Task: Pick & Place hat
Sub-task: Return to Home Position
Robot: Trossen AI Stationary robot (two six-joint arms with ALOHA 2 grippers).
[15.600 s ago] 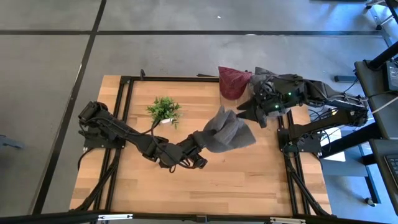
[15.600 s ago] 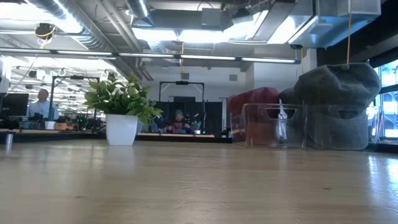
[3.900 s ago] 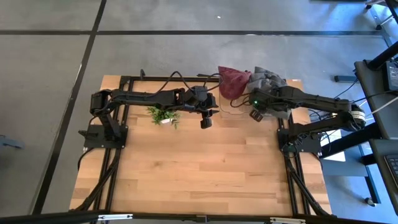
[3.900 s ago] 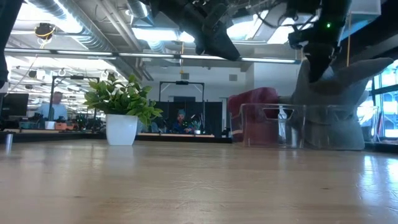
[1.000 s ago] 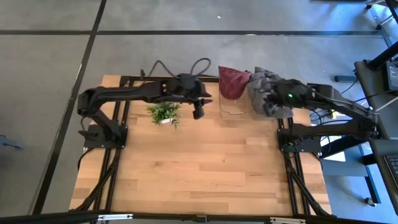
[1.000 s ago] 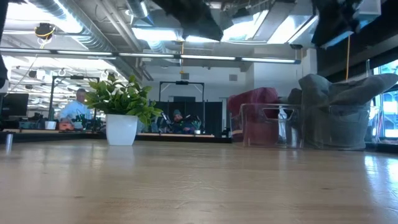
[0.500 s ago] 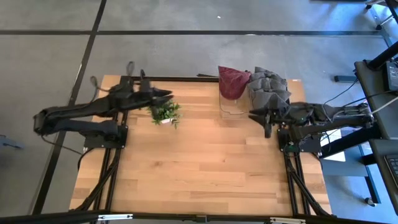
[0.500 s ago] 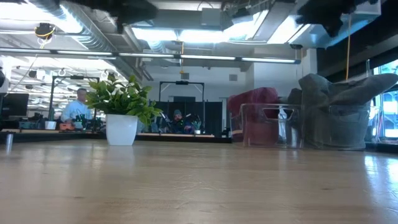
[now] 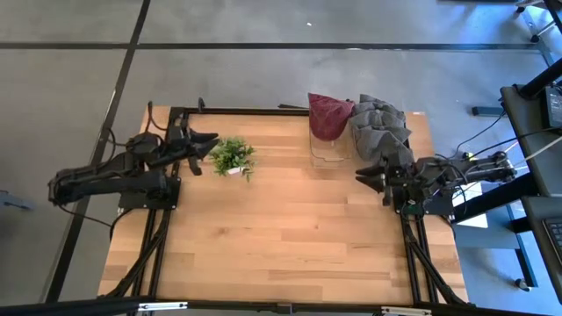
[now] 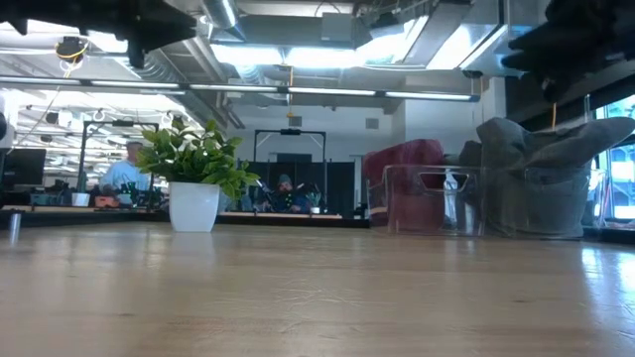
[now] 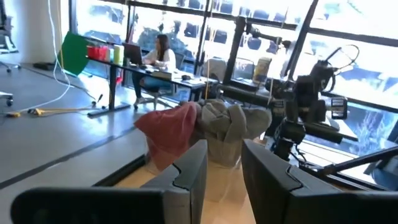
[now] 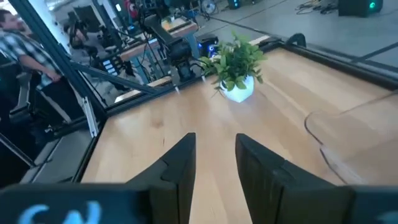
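Observation:
The grey hat (image 9: 379, 130) sits crumpled in the right part of a clear bin (image 9: 327, 154) at the table's far right; in the low view the grey hat (image 10: 541, 183) bulges above the bin wall (image 10: 427, 203). A dark red hat (image 9: 327, 114) fills the bin's left part. My left gripper (image 9: 209, 140) is open, hanging at the table's left side beside the potted plant (image 9: 232, 156). My right gripper (image 9: 362, 175) is open at the right edge, just near of the grey hat. Neither gripper holds anything.
The small potted plant (image 10: 193, 178) in its white pot stands at the table's far left. The black frame rails run along the left and right edges. Bare wood (image 9: 281, 228) fills the middle and near half of the table. People sit in the room behind.
My left gripper has pulled back from the middle of the table, where it held a grey hat, to the left side, past the plant. My right gripper has drawn away from over the grey hat toward the right edge and nearer. The grey hat has since been put in the bin.

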